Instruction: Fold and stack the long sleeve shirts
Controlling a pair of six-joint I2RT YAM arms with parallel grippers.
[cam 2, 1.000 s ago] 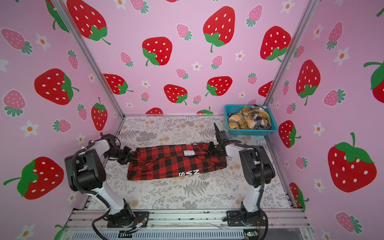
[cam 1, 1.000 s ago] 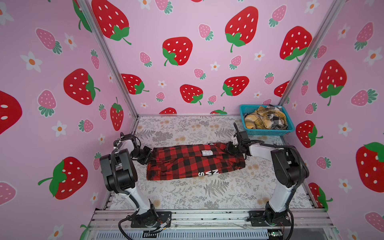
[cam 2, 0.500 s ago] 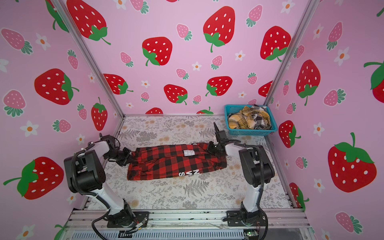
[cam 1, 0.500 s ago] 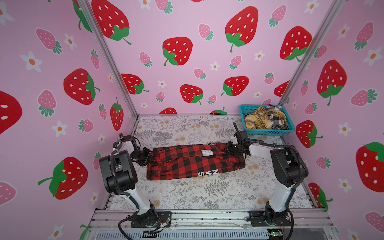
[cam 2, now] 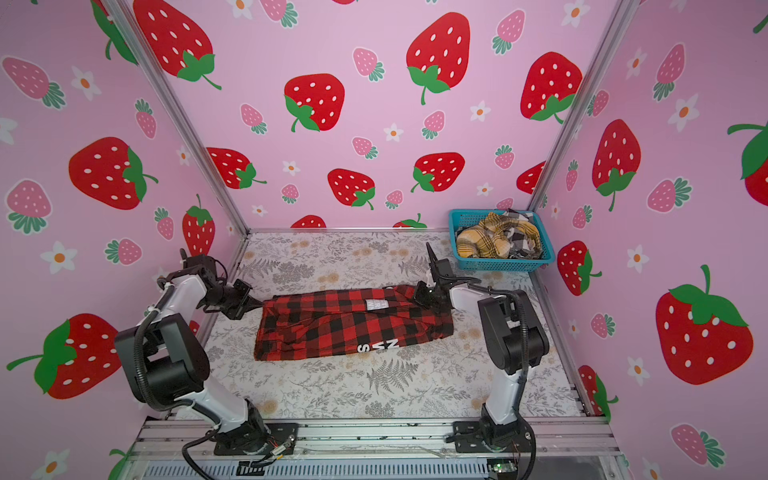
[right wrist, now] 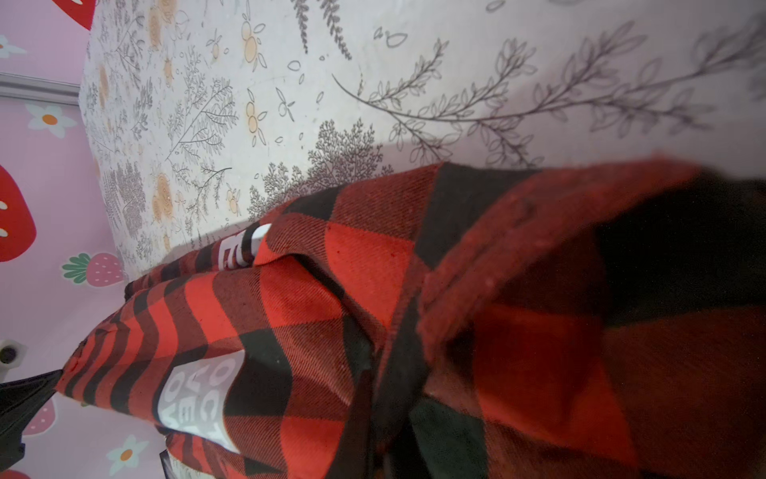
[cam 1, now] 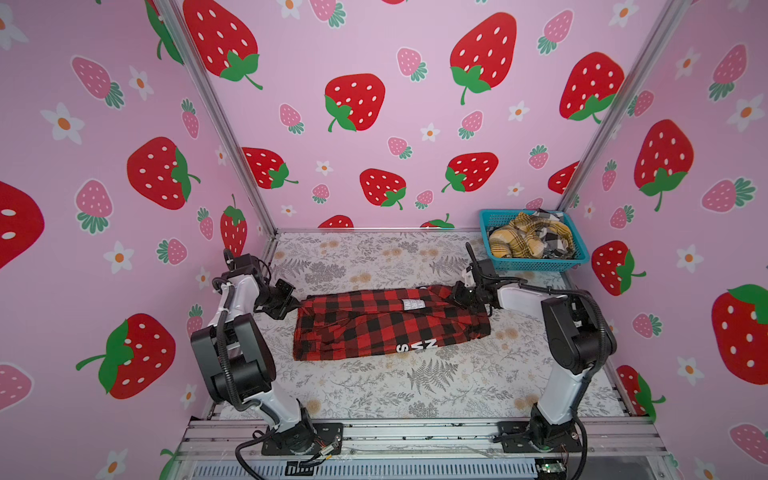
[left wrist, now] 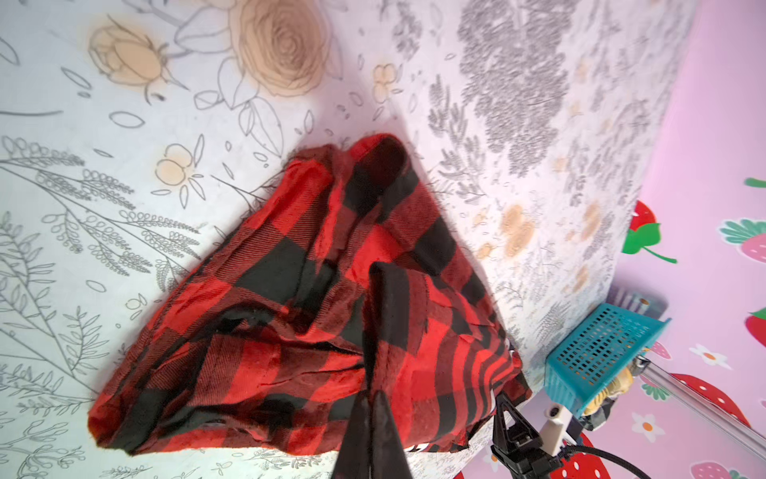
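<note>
Red-and-black checked shirt (cam 1: pixel 386 324) (cam 2: pixel 353 326) lies folded into a long band across the middle of the surface (cam 1: pixel 374 386), closer to the far edge than the near one. It is rumpled at the left end. A white label (cam 1: pixel 412 305) (cam 2: pixel 376 305) sits on top near the far side, and white block letters (cam 1: pixel 415 347) (cam 2: pixel 376 347) run along the near edge.

Left fingers (cam 1: pixel 291 300) (cam 2: pixel 253 304) are at the shirt's left far corner. The left wrist view shows the fingers (left wrist: pixel 387 431) clenched together, pinching a raised fold of the shirt (left wrist: pixel 290 315).

Right fingers (cam 1: pixel 457 297) (cam 2: pixel 422 296) are at the shirt's right far corner, low on the cloth. In the right wrist view the shirt (right wrist: pixel 414 331) bunches up and hides the fingers themselves. They are closed on that end of the shirt. The label (right wrist: pixel 199 398) and letters (right wrist: pixel 236 249) show there too.

A blue basket (cam 1: pixel 536 264) (cam 2: pixel 503 264) (left wrist: pixel 597 352) sits at the far right corner of the surface, well apart from the shirt. It holds a heap of plaid garments (cam 1: pixel 515 243) (cam 2: pixel 486 241), yellow and black-and-white.
</note>
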